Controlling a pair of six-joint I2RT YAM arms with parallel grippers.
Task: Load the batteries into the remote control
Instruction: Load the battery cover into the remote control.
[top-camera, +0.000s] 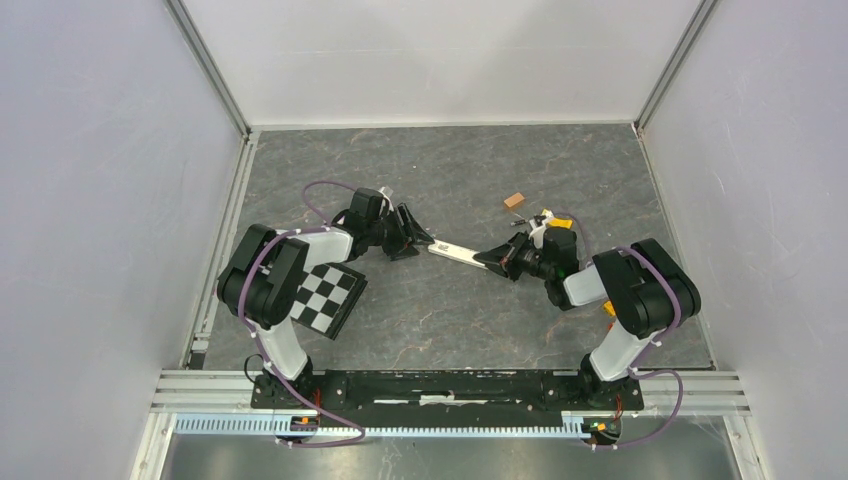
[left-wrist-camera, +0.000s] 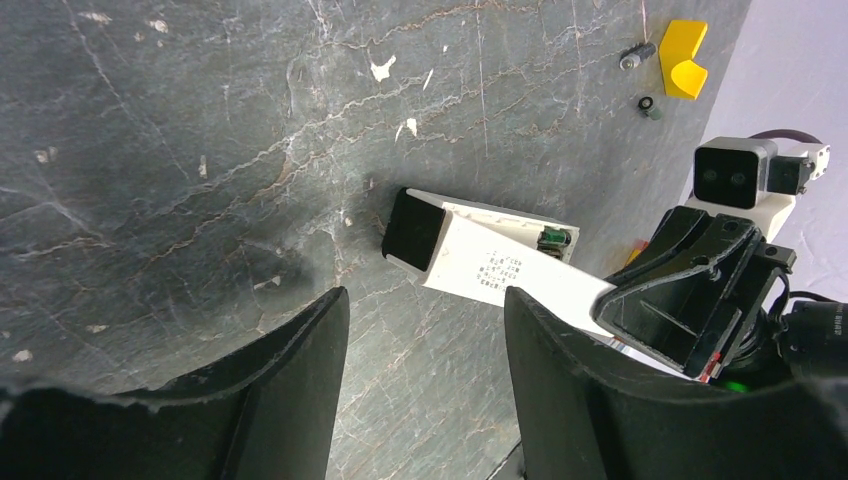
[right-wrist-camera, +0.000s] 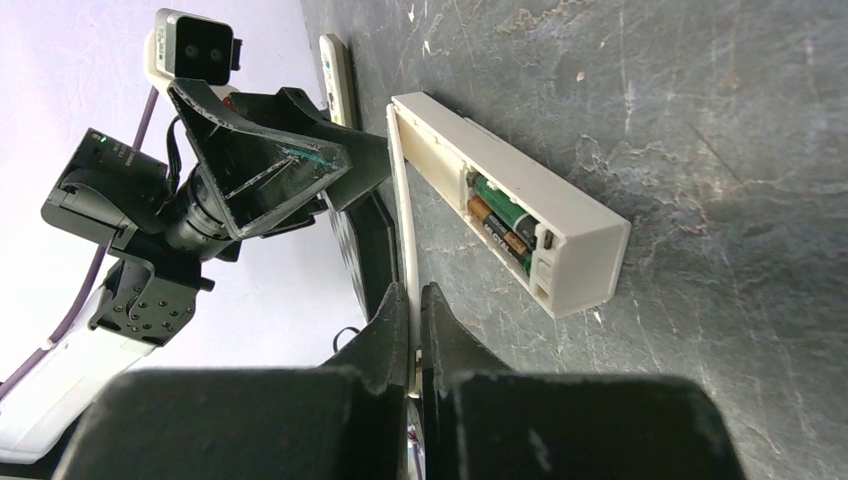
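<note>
While right gripper (right-wrist-camera: 417, 320) pinches white strip (right-wrist-camera: 400, 200), remote control (right-wrist-camera: 540, 210) lies alongside.

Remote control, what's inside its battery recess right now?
Two batteries lie side by side inside the remote control, one greenish, one brownish-orange. Its white wall covers their lower sides and end contacts, so whether they are fully seated can't be seen.

Lying on the dark veined table (left-wrist-camera: 200, 120): remote control (left-wrist-camera: 480, 262), two loose batteries (left-wrist-camera: 637, 56), yellow piece (left-wrist-camera: 683, 55), brown block (top-camera: 514, 200), checkerboard (top-camera: 330, 293).
</note>
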